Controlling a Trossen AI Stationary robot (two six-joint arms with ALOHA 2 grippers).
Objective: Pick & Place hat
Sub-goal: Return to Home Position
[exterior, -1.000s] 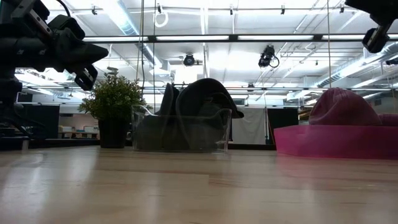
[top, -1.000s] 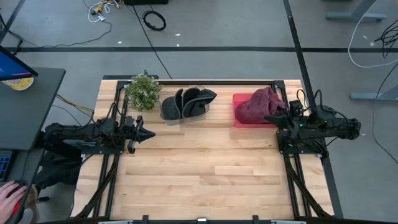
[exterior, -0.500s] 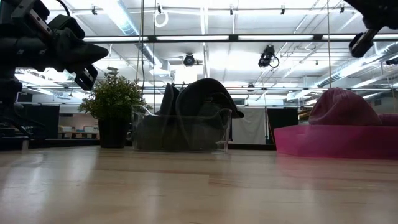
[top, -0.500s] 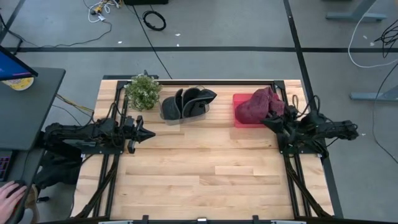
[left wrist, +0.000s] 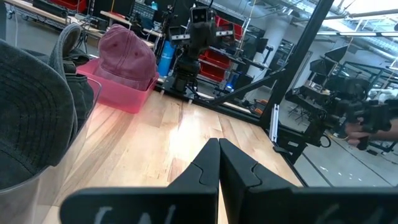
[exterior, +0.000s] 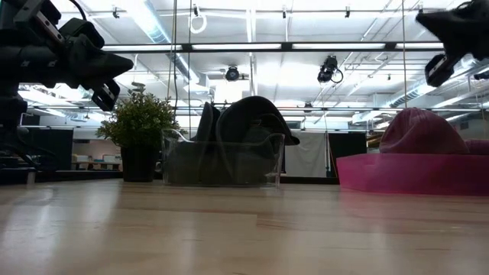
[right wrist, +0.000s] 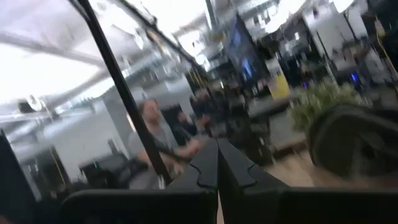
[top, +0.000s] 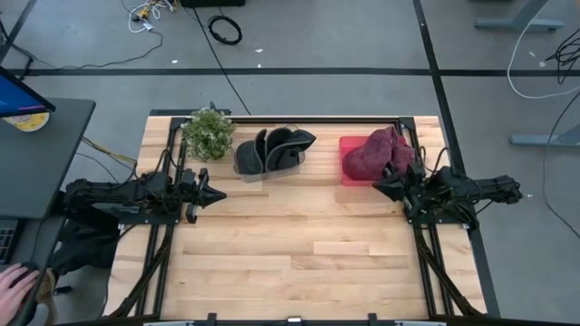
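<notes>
Off the near left corner of the worktop (top: 299,254), a person's hand (top: 14,285) shows below a side desk (top: 54,154); the front of the worktop itself carries no cap that I can see; so the picking looks done, and what is left, by my reading, is only for the arms to settle at rest. Midway back, the left arm (top: 136,195) lies folded at the left edge, its jaws pressed together on nothing; the right arm (top: 462,188) lies at the right edge, its jaws likewise closed and empty, just in front of the pink tray (top: 349,177). Along the far edge, the black caps (top: 276,145) stand bunched inside the clear bin (exterior: 176,156), one brim poking over its rim; a potted plant (top: 208,133) stands just beside the bin on its left; a dark red cap (top: 376,152) lies heaped on the pink tray, apart from the bin. Nothing lies in either arm's way; only the red cap is close to the right arm's jaws.
</notes>
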